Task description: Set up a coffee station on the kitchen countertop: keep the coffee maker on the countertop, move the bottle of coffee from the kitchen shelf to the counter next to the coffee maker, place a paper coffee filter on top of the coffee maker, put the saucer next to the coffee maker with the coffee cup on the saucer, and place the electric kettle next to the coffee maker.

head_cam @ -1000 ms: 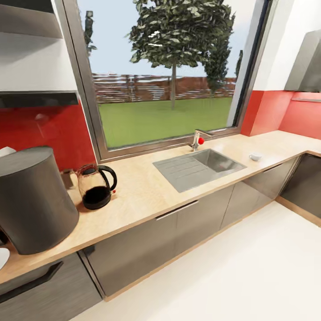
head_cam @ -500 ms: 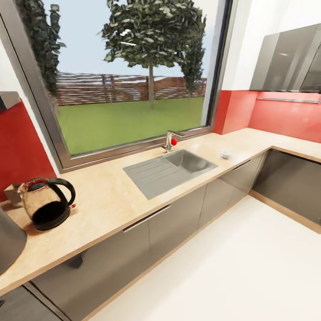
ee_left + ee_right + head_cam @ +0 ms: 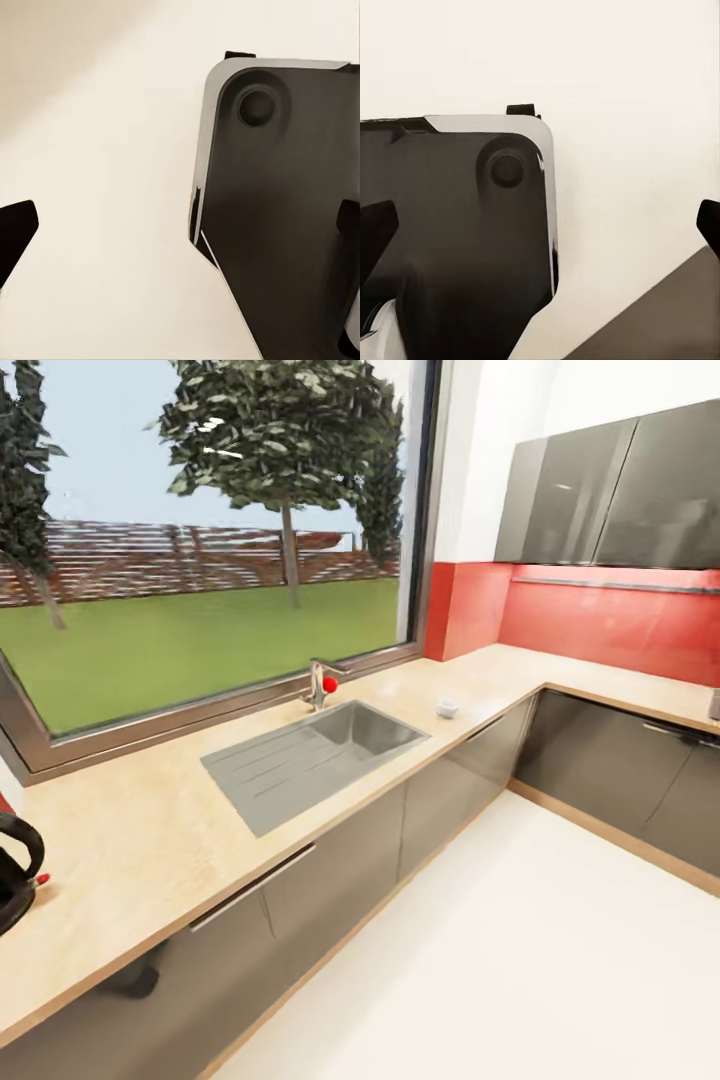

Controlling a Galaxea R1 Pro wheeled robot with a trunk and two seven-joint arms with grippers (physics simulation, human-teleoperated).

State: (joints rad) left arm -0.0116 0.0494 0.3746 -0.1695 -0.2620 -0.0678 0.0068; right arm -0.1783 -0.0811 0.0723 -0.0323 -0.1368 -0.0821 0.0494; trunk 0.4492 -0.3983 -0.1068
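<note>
The coffee cup [image 3: 447,708] sits on the worktop [image 3: 150,830] far beyond our hands, both apart and empty; we judge fetching it is next

No readable text, label or number on anything here

Bare countertop [image 3: 150,840] around sink [image 3: 310,760]

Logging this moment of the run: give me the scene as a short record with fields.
worktop: long light wood-grain kitchen countertop running under the window, turning a corner at the right
sink: grey steel sink set into the worktop, tap with red knob behind it
cup: small white cup on the worktop right of the sink
kettle: black-handled electric kettle, cut off at the left edge
left gripper: open, empty
right gripper: open, empty
</note>
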